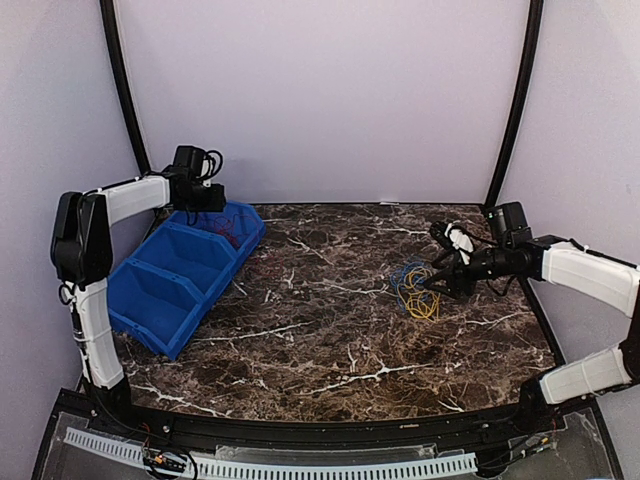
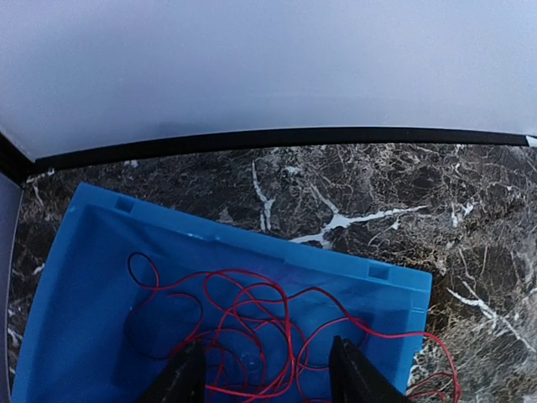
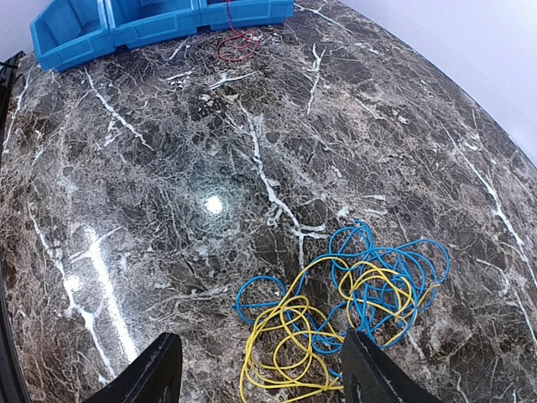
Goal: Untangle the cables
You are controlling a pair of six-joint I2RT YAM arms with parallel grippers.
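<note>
The red cable and the blue bin run off the left wrist view's bottom edge.

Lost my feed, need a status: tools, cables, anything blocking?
Left tool open above red cable, mostly in the bin. Right tool open over blue cable and yellow cable, tangled together. Nothing in the way.
</note>
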